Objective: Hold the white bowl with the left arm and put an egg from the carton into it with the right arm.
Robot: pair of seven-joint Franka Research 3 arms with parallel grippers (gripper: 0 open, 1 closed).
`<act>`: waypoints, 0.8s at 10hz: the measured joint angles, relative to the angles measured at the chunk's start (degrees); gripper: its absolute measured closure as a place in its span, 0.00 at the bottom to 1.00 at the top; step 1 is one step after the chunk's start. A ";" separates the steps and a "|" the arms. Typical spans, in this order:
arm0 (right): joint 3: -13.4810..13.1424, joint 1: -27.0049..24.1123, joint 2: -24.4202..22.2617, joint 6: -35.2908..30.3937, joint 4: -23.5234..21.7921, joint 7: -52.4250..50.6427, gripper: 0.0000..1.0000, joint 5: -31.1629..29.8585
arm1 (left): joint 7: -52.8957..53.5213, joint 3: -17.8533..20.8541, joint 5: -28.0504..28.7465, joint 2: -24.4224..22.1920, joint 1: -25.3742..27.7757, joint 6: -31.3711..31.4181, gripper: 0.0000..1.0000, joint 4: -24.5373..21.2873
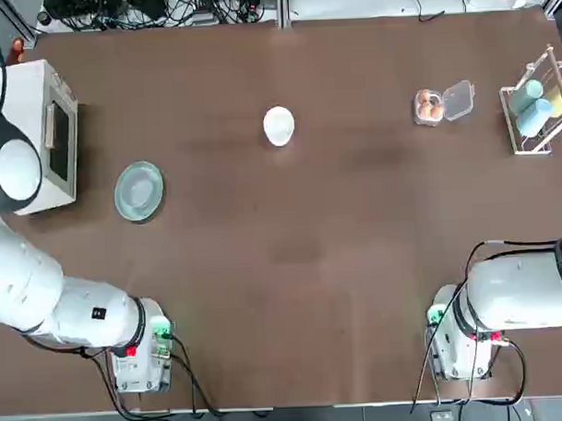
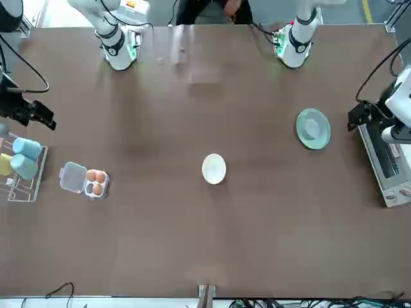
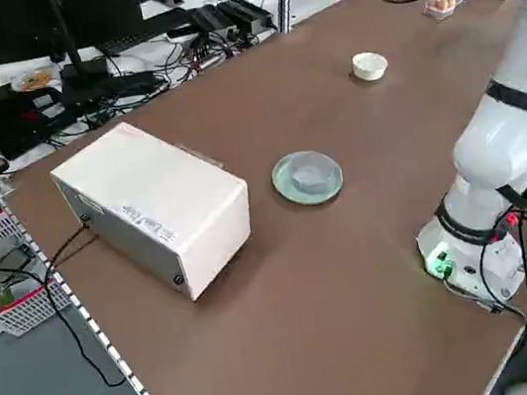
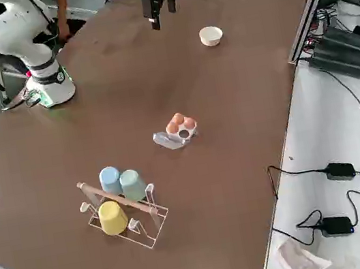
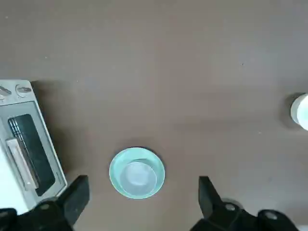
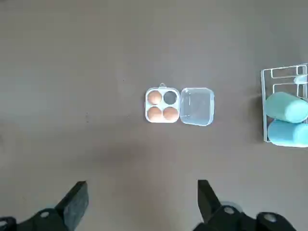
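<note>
Your right pincer (image 6: 139, 202) stands wide, both fingers apart and gripping nothing; in its wrist view it hangs high above the worktop (image 1: 301, 256) with the carton (image 6: 179, 106) well below. Your left pincer (image 5: 142, 197) is just as wide and empty, hanging above the pale green glass plate (image 5: 137, 173).

The white bowl (image 1: 279, 126) sits alone near the middle of the far half of the worktop, touched by nothing. The carton (image 1: 442, 104) lies well to its right as the top view shows it, near the wire rack (image 1: 534, 109).

The right wrist view lets you count the carton's cells: three orange-brown eggs fill it, the egg (image 6: 154, 97) beside a dark empty cell, and the clear hinged lid lies flat open on the rack's side. The top view shows just a blur of orange there. The right side view shows you a yellow cup (image 4: 113, 217) on the rack with the two blue ones. The left side view gives the white boxy oven (image 3: 154, 205) its full shape, and the left wrist view shows its dark glass door and knobs.

The bowl is small, round and plain; the plate is translucent with a raised rim; the worktop is matte brown.
</note>
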 joint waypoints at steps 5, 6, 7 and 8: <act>-0.45 -0.05 0.00 -0.07 -0.01 0.13 0.00 0.00 | -0.16 -0.84 -0.15 0.80 -0.75 0.39 0.00 -0.03; -0.44 -0.05 0.00 -0.07 -0.07 0.13 0.00 0.00 | -0.28 -1.87 -0.37 1.36 -0.99 1.38 0.00 -0.03; -0.42 -0.05 0.06 0.21 -0.24 0.13 0.00 0.00 | -0.29 -2.51 -1.59 1.93 -1.03 2.45 0.00 -0.03; -0.42 -0.05 0.42 1.29 -0.73 0.13 0.00 0.00 | -0.28 -2.53 -3.99 2.48 -0.94 2.93 0.00 -0.07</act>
